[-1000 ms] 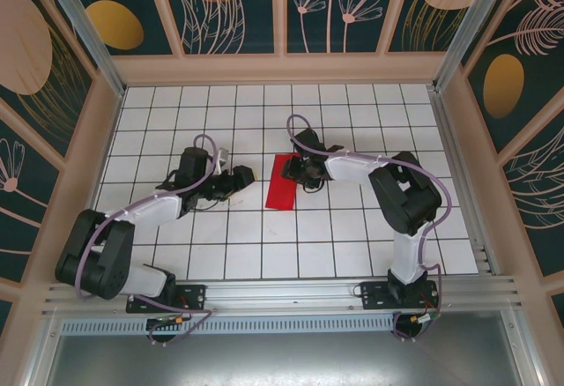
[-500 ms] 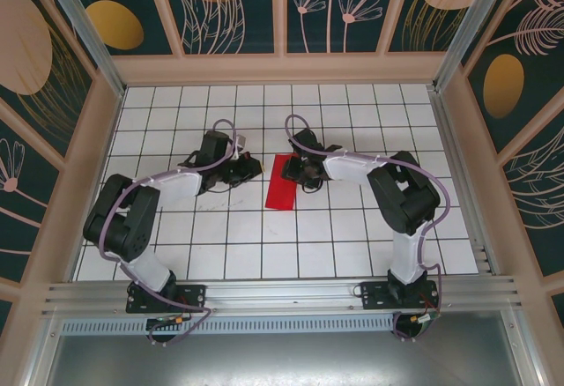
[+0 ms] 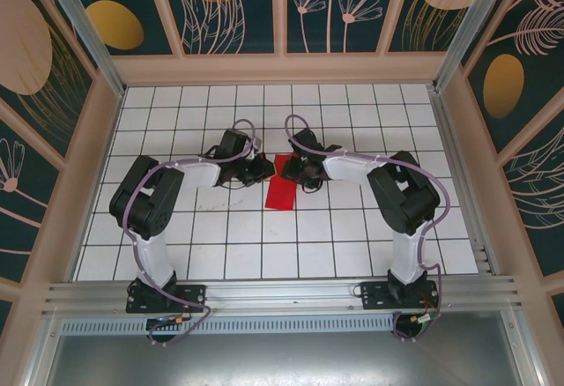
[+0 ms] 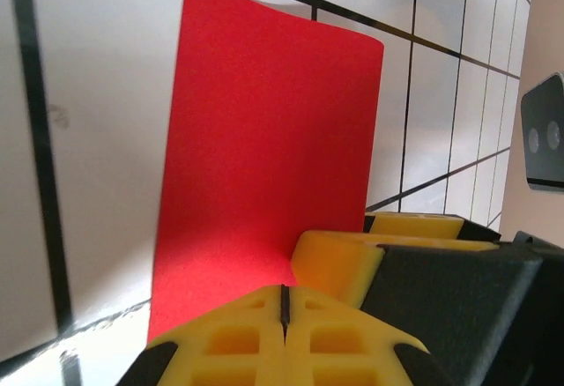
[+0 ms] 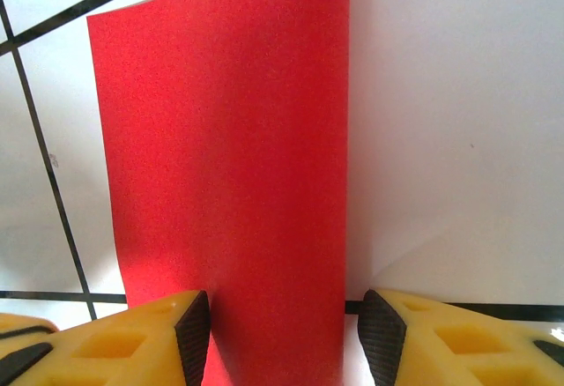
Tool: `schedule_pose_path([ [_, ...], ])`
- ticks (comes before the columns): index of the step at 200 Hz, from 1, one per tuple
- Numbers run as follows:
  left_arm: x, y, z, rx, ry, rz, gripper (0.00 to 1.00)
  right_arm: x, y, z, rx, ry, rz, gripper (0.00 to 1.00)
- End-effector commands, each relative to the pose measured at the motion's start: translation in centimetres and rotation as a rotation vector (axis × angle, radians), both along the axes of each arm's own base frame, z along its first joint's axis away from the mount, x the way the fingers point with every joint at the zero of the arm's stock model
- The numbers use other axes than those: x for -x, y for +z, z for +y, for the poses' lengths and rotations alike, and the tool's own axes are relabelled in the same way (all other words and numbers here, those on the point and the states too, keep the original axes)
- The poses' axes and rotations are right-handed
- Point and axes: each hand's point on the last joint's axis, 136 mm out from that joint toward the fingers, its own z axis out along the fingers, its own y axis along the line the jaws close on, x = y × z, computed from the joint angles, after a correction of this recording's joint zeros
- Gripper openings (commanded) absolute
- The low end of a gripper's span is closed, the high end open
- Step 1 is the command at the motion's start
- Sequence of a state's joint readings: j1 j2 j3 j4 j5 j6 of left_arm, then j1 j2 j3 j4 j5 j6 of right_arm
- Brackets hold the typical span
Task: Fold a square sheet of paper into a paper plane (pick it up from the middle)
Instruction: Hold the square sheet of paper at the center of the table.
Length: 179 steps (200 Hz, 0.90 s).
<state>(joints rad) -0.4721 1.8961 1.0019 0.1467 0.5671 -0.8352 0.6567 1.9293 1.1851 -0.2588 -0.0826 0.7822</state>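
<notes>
Sheet: the square sheet of paper [image 3: 282,190] lies flat on the white-tiled counter [image 3: 352,227], between my two arms. It shows as a narrow red oblong, so I judge it is already folded in half.
Sheet, far end: one corner curls up slightly off the tiles [image 4: 366,47].
Right jaws: apart, about half spread, and holding nothing.
Right jaws vs sheet: they straddle the strip's right long edge, partway along. The red runs out from between the two dark pads [image 5: 194,333], with the left pad over the red and a slim gap on the right.
Right jaws, purpose (judged): they pin or steady that edge so the strip cannot slide while the fold is worked.
Left jaws: together, the two yellow fingertips [image 4: 238,342] meeting at a fine seam.
Left jaws vs sheet: the tips sit at the sheet's left long edge, partway along, with the strip stretching away ahead of them. I cannot tell whether any paper is nipped in the seam.
Neighbour: one of the right fingers [image 4: 339,267] sits just beside my left tips on the red.
Left jaws, purpose (judged): closed tips make a blunt point for pressing along a crease, not for picking up.
Risk (judged): thin paper could skid or buckle if the push is uneven.
</notes>
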Motion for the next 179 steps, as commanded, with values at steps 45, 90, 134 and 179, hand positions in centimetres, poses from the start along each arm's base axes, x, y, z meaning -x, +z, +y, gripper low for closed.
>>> schedule_pose_path([
  [45,0.5,-3.4,0.0,-0.094,-0.017,0.059,0.0,2.9,-5.0,-2.7,0.15,0.008,0.133,0.54],
  [90,1.5,-5.7,0.9,-0.177,-0.013,0.102,0.0,2.8,-4.8,-2.6,0.143,0.008,0.129,0.54],
  [134,2.2,-6.7,1.6,-0.21,-0.011,0.115,0.0,0.2,-0.7,-1.5,0.067,0.007,0.041,0.63],
  [179,2.5,-6.9,1.8,-0.217,-0.012,0.115,0.0,-1.8,8.0,-2.0,-0.243,-0.054,-0.163,0.64],
])
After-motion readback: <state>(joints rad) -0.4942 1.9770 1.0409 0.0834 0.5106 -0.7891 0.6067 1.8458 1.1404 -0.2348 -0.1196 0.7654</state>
